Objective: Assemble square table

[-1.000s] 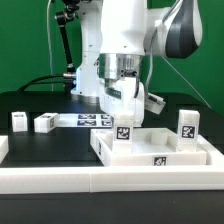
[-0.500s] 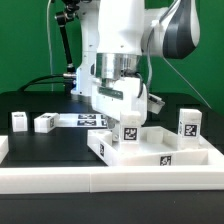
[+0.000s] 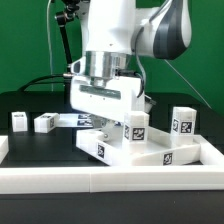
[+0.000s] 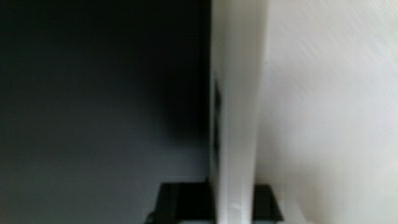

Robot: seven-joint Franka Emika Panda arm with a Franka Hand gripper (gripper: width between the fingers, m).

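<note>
a: where is the gripper, and is it holding anything?

b: the gripper (image 3: 104,122) points straight down at the corner of the table top (image 3: 135,153) nearest the exterior view's left. in the wrist view the top's thin white wall runs between the two dark fingers (image 4: 182,203). it looks clamped on that wall, though the contact itself is blurred.

a: where does the top lie?

b: on the black table (image 3: 50,148), just behind the long white rail (image 3: 60,178) and set at a slant to it.

a: how would this step go well?

b: my guess is the top is being slid or turned by its rim. a firm grip on the wall and a slow, flat move would keep the tray from tipping or twisting loose.

a: what is around?

b: one leg (image 3: 136,128) stands in the tray just beside the gripper and could be knocked over. a second leg (image 3: 182,122) stands toward the exterior view's right; i cannot tell if it is inside the tray. a third leg (image 3: 18,120) stands and a fourth leg (image 3: 45,122) lies on its side next to it on the exterior view's left, near the marker board (image 3: 72,120). the rail limits forward travel.
</note>
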